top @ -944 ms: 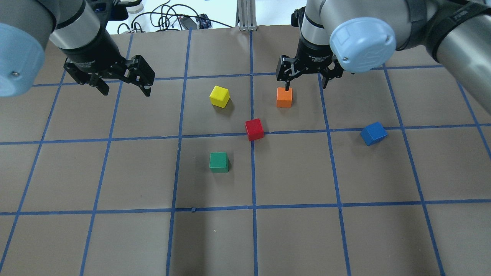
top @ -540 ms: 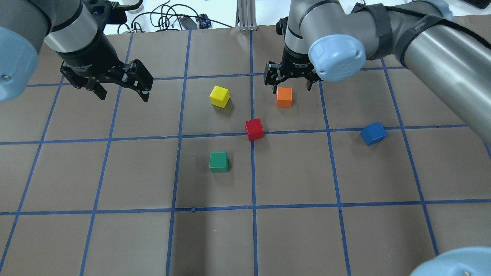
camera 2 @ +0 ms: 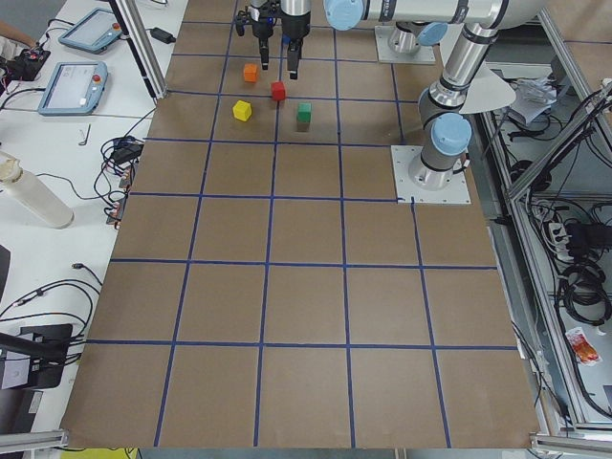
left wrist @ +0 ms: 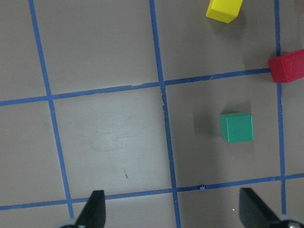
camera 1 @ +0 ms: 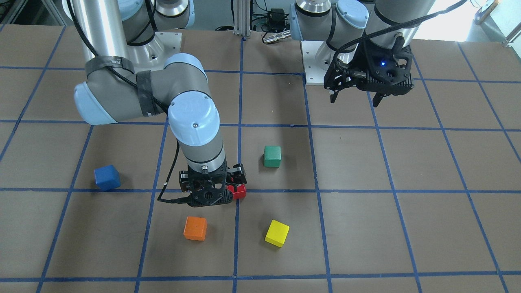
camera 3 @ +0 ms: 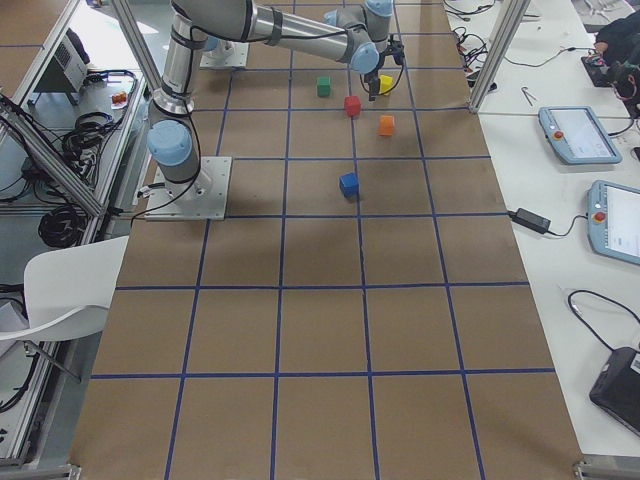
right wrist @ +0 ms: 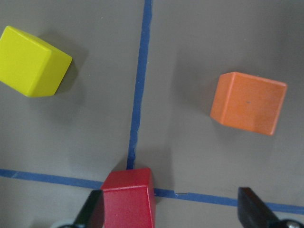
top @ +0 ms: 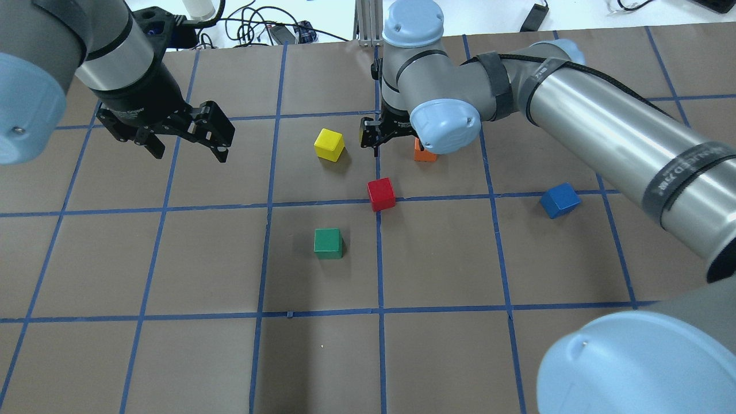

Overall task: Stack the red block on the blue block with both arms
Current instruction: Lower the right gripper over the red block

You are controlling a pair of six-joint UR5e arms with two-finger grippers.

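Observation:
The red block (top: 381, 194) sits on a blue tape crossing mid-table. It also shows at the bottom of the right wrist view (right wrist: 129, 197), just inside the left finger. The blue block (top: 559, 200) lies apart at the right, turned at an angle. My right gripper (camera 1: 213, 184) is open and empty, hovering above the table just beyond the red block, between the yellow and orange cubes. In the overhead view its wrist hides part of the orange cube. My left gripper (top: 188, 150) is open and empty, hovering high at the far left.
A yellow cube (top: 329, 144), an orange cube (camera 1: 195, 228) and a green cube (top: 328, 243) stand around the red block. The brown table (top: 172, 356) carries a blue tape grid. Cables lie beyond the far edge (top: 253, 26).
My right arm has swung left, from over the orange cube to the gap between the orange and yellow cubes, near the red block. The left gripper has hardly moved. No block moved.

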